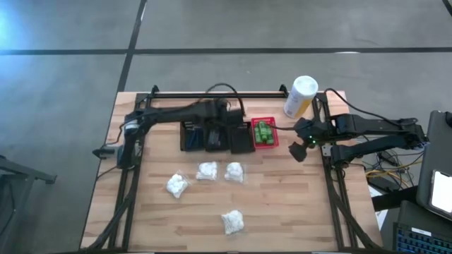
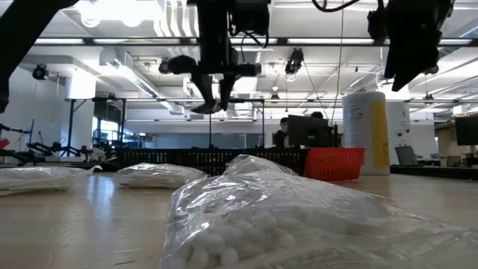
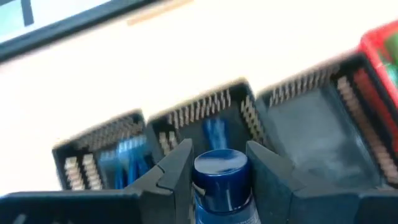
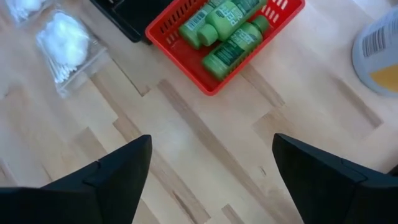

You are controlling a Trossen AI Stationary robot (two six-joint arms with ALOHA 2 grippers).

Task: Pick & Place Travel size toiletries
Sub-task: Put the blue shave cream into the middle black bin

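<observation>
Grey concrete floor [image 1: 282,28] (dark seams), ceiling striplights [image 2: 314,41].

The left gripper [image 3: 217,171] hangs over the middle of 3 baskets [image 1: 215,136], a tube [image 3: 222,183] between its fingers. The right gripper [image 4: 211,168] hovers beside the basket of bottles [image 4: 227,31], with the canister [image 1: 300,97] behind.

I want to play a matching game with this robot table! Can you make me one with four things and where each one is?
Things:
1. green bottles
2. blue tube
3. white-and-yellow canister
4. bags of white cotton swabs

Places:
A. lying loose on the wooden table
B. held in the left gripper above the black baskets
C. standing upright at the table's back right corner
D. inside the red basket

Pairs: 1-D, 2-B, 3-C, 4-A
</observation>
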